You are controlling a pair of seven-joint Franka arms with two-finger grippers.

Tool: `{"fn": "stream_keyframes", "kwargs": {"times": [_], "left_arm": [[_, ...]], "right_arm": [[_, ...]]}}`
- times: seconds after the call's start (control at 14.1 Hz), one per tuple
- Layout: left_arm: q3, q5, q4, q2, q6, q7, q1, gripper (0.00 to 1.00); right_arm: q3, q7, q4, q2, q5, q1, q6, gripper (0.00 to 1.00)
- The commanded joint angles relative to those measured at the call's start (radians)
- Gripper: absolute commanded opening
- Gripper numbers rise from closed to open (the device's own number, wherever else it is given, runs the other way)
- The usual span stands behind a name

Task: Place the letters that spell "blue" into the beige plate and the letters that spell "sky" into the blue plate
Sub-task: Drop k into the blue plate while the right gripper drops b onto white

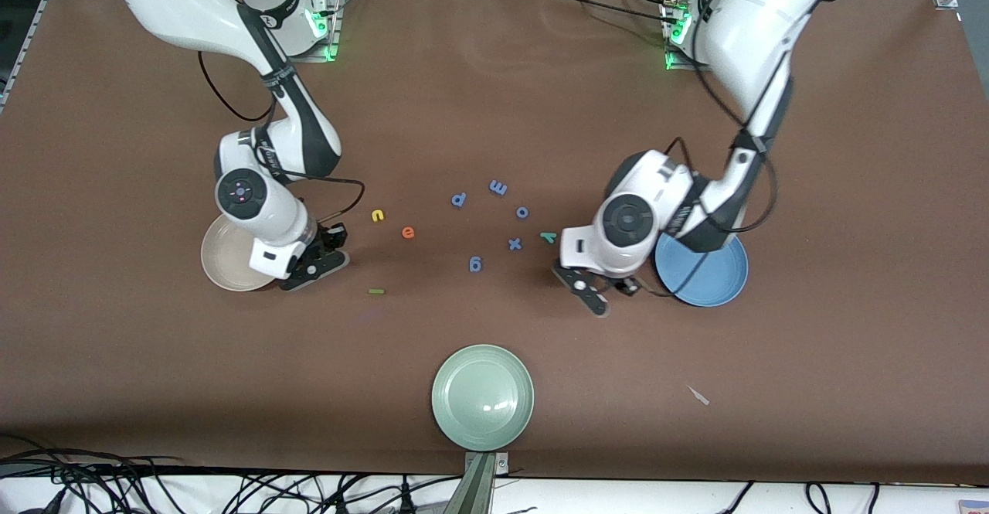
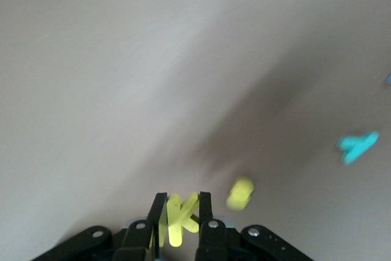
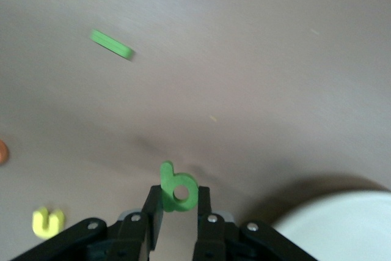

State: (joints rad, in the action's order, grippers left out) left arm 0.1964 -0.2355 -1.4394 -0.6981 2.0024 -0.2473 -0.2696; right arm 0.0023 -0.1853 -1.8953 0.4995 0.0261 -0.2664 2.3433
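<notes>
Now left claw (image 2: 181, 219) grips one yellow k (image 2: 180, 217); right claw (image 3: 179, 207) — one green b (image 3: 177, 189).

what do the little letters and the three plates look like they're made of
Small coloured letters, such as the green b pinched in the right gripper and the yellow k in the left gripper: probably foam, matte, flat-cut, thick-edged. Pale green round plate: glazed ceramic or hard plastic, with a glossy highlight. Beige plate and blue plate: similar, duller sheen.
</notes>
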Motion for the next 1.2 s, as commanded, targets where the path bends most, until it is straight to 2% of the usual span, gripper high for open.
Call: {"fn": "stream_keyframes", "kwargs": {"times": [0.0, 0.14, 0.42, 0.49, 0.57, 0.64, 0.78, 0.85, 0.92, 0.99, 1.06, 1.13], "left_arm": [[0.009, -0.001, -0.042, 0.086, -0.105, -0.020, 0.090, 0.00], [0.012, 0.001, -0.058, 0.104, -0.160, -0.024, 0.157, 0.00], [0.011, 0.044, -0.176, 0.140, -0.159, -0.053, 0.231, 0.00], [0.011, 0.036, -0.209, 0.143, -0.152, -0.055, 0.242, 0.00], [0.011, 0.036, -0.248, 0.146, -0.119, -0.055, 0.256, 0.00], [0.011, 0.036, -0.284, 0.155, -0.064, -0.053, 0.263, 0.00], [0.009, 0.035, -0.343, 0.147, 0.033, -0.047, 0.267, 0.00], [0.009, 0.035, -0.358, 0.146, 0.068, -0.047, 0.273, 0.05], [0.009, 0.035, -0.360, 0.140, 0.079, -0.038, 0.273, 0.13], [0.009, 0.035, -0.357, 0.138, 0.079, -0.035, 0.271, 0.39], [0.009, 0.035, -0.349, 0.140, 0.076, -0.038, 0.270, 0.77], [0.011, 0.035, -0.345, 0.147, 0.069, -0.049, 0.268, 1.00]], "right_arm": [[-0.056, -0.077, -0.010, -0.029, -0.006, 0.009, -0.080, 0.10], [-0.099, -0.114, -0.010, -0.036, -0.006, 0.009, -0.131, 0.10], [-0.153, -0.170, -0.007, -0.026, -0.006, 0.029, -0.176, 0.12], [-0.153, -0.171, -0.007, -0.019, -0.006, 0.038, -0.176, 0.23], [-0.153, -0.161, -0.005, -0.016, -0.012, 0.039, -0.176, 0.68], [-0.151, -0.155, -0.004, -0.018, -0.015, 0.038, -0.176, 1.00], [-0.143, -0.110, 0.004, -0.025, -0.015, 0.023, -0.180, 1.00], [-0.130, -0.068, 0.011, -0.027, -0.015, 0.015, -0.188, 1.00], [-0.108, -0.034, 0.013, -0.029, -0.015, 0.015, -0.188, 1.00], [-0.084, 0.015, 0.015, -0.030, -0.015, 0.015, -0.199, 1.00], [-0.055, 0.067, 0.015, -0.032, -0.015, 0.015, -0.203, 1.00], [-0.027, 0.131, 0.015, -0.033, -0.015, 0.015, -0.199, 1.00]]}}
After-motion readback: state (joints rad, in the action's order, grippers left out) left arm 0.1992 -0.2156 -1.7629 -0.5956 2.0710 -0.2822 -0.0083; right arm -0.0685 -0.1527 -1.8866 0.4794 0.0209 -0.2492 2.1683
